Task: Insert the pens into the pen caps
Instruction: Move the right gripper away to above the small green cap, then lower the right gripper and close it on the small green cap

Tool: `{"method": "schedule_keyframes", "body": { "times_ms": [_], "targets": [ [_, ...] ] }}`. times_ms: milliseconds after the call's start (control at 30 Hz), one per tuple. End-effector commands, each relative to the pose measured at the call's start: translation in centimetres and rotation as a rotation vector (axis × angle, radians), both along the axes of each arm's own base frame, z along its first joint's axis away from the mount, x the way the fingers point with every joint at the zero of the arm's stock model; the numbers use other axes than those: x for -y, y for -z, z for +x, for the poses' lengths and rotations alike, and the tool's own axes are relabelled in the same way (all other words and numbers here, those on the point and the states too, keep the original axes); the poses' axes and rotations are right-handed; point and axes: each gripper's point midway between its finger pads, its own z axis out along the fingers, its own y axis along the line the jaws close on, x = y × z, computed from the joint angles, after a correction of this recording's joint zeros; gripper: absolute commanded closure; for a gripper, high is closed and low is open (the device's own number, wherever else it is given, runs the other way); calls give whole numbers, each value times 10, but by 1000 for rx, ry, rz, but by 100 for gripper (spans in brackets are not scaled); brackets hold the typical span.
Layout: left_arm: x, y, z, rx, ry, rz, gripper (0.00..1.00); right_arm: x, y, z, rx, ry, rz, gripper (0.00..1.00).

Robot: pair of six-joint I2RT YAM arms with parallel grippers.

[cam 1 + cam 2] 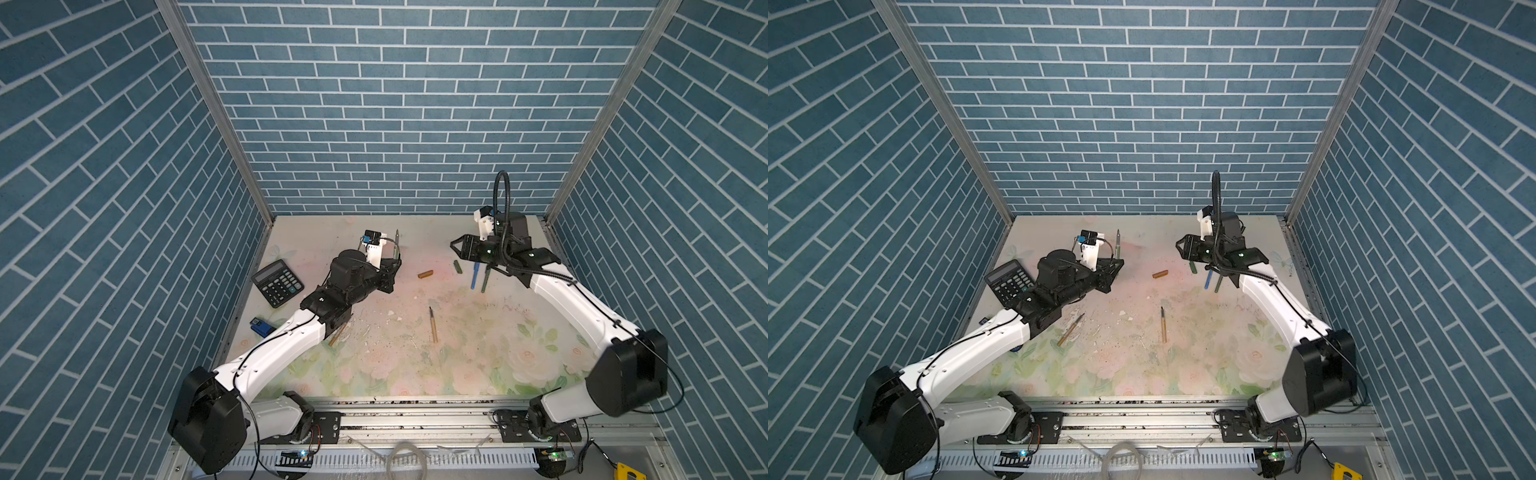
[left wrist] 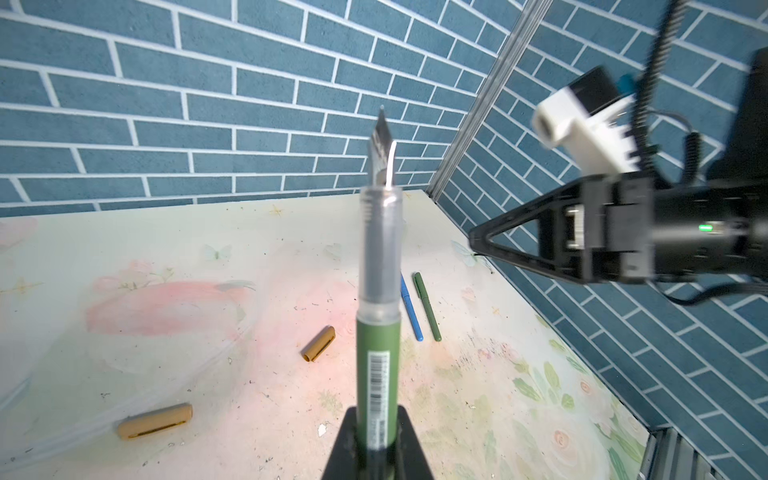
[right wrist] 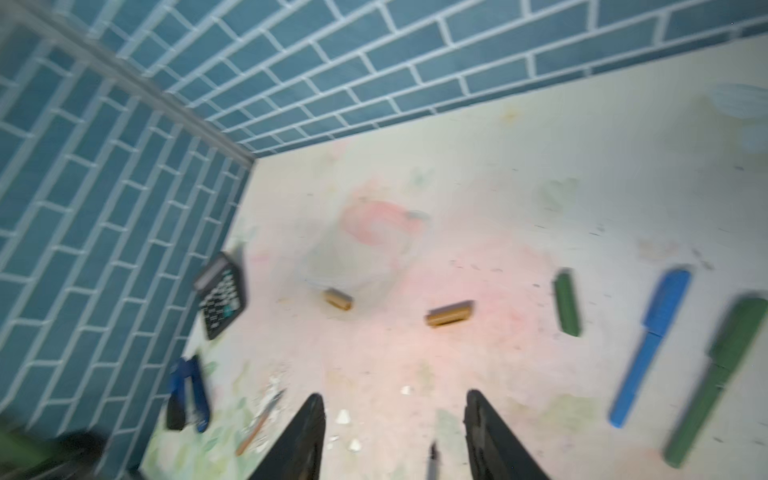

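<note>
Over the far right part of the flowered table (image 1: 457, 374), the right gripper (image 3: 395, 436) hangs with its jaws apart and nothing between them. The left gripper (image 2: 376, 436), well apart on the other side, is clamped on the lower barrel of a green pen (image 2: 379, 353), held nearly upright with the bare nib on top. A loose dark green cap (image 1: 457, 266) lies flat on the table just below the right gripper's tips, off to one side of the jaws rather than between them. Its long axis runs roughly from the front toward the back wall, while that gripper points leftward. The right arm is plainly nearer, so I judge it the one to take the cap and bring it to the nib.
</note>
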Motion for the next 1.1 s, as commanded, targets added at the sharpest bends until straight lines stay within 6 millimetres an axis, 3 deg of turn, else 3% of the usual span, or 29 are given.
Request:
{"method": "schedule_keyframes", "body": {
  "times_ms": [0,233,500,533,800,1067],
  "targets": [
    [-2,-3,2,5,-12,-9,100,20,67,8,-173,-4,-195,42],
    [8,2,0,-28,29,-45,100,30,127,57,-274,44,-287,38],
    [12,1,-2,-33,55,-55,100,23,163,88,-327,31,-306,36],
    [12,1,-2,-35,55,-56,100,23,176,89,-352,30,-310,36],
    [16,2,-3,-42,77,-60,100,11,198,97,-411,11,-269,36],
    [18,2,-3,-44,86,-60,100,-17,200,88,-436,-67,-193,38]
  ]
}}
